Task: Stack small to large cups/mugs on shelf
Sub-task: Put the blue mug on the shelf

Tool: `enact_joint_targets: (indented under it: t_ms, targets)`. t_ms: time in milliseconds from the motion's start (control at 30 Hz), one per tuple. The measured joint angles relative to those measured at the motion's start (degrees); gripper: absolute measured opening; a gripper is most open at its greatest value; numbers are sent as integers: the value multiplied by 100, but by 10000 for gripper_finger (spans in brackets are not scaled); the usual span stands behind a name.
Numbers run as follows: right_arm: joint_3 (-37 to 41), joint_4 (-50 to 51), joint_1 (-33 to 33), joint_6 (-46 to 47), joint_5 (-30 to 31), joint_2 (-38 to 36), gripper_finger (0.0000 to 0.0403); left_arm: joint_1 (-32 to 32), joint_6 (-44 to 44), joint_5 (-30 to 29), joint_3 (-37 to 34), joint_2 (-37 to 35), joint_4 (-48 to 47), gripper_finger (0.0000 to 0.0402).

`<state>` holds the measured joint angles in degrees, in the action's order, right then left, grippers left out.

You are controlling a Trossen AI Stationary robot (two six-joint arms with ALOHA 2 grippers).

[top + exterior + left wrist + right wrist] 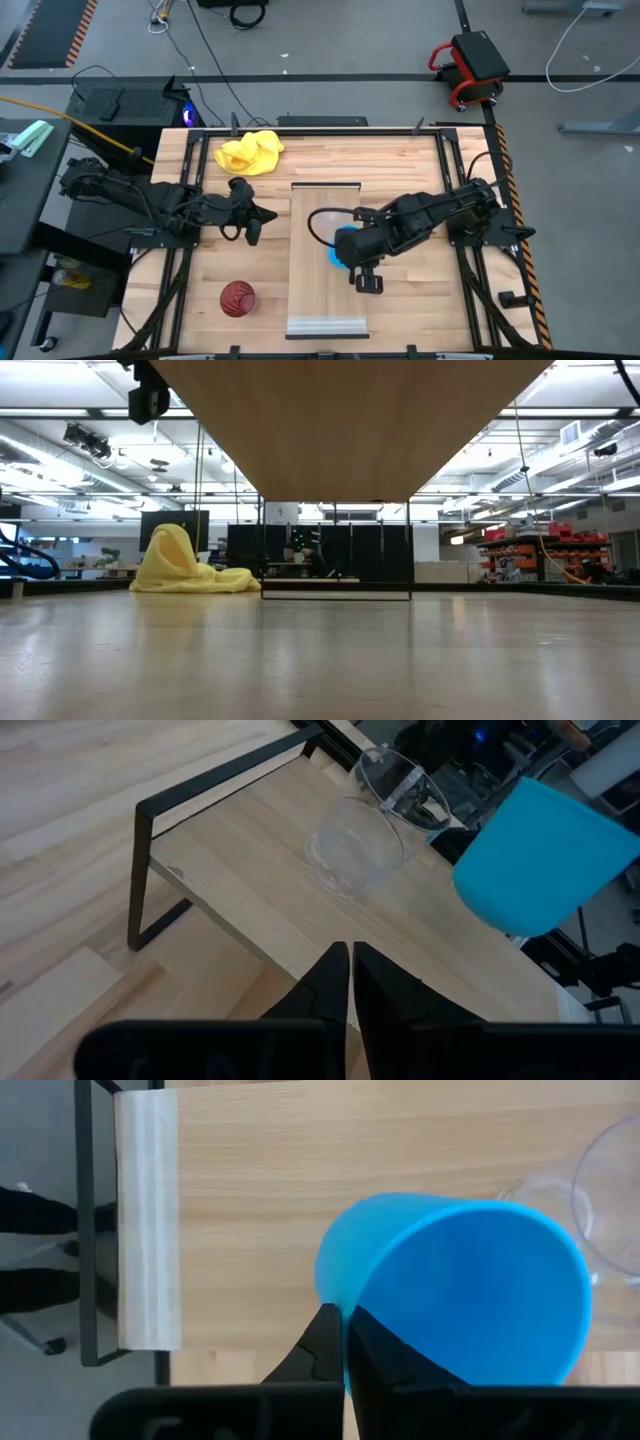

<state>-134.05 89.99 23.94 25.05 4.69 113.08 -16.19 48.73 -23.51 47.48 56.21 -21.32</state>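
The blue mug hangs tilted above the shelf, pinched by its rim in the right hand, whose fingers clench on the rim wall; holding it by the edge leaves the mouth open, which suits nesting another cup in it or setting it down next to one. Just beside it the clear glass mug stands upright on the shelf, near the dark-framed end, so it needs no righting before anything stacks. The dark red cup stands well apart on the surface, off the shelf, not yet brought over. The left hand hovers near the shelf's side with fingers closed on nothing, seemingly waiting. A yellow cloth sits at the far edge
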Motion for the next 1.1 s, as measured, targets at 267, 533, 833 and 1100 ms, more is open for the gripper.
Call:
enact_joint_targets:
  t_ms: [267,533,833,1100]
  targets:
    - [-17,-43,209,-203,289,35,2,10,8,0,0,0,-31,17]
    - [-12,-107,214,-763,302,426,2,141,9,-2,0,0,-17,23]
    - [-10,-511,160,-1244,701,503,2,190,-4,-7,0,2,-15,16]
    - [2,-322,4,-1282,765,501,2,188,10,-26,0,2,-13,26]
